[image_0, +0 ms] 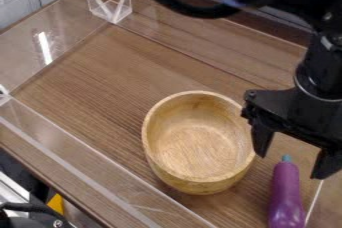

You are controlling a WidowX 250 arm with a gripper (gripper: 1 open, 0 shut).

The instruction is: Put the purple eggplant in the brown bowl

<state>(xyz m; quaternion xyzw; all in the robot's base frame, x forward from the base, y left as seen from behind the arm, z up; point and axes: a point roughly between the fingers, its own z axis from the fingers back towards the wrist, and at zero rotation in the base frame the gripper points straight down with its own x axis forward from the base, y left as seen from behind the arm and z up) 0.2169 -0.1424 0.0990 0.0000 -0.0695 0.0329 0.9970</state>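
Note:
The purple eggplant [285,195] lies on the wooden table at the lower right, lengthwise toward the camera, its blue-green stem tip at the far end. The brown bowl [201,141] stands just left of it, round, light tan and empty. My black gripper [297,152] hangs above the eggplant's far end, pointing straight down and open. One finger [262,140] is over the bowl's right rim, the other sits at the frame's right edge. Nothing is between the fingers.
A clear acrylic wall [80,177] runs along the table's near left edge, and a small clear stand [110,4] sits at the far left. The wooden tabletop [120,72] stretches left of and behind the bowl.

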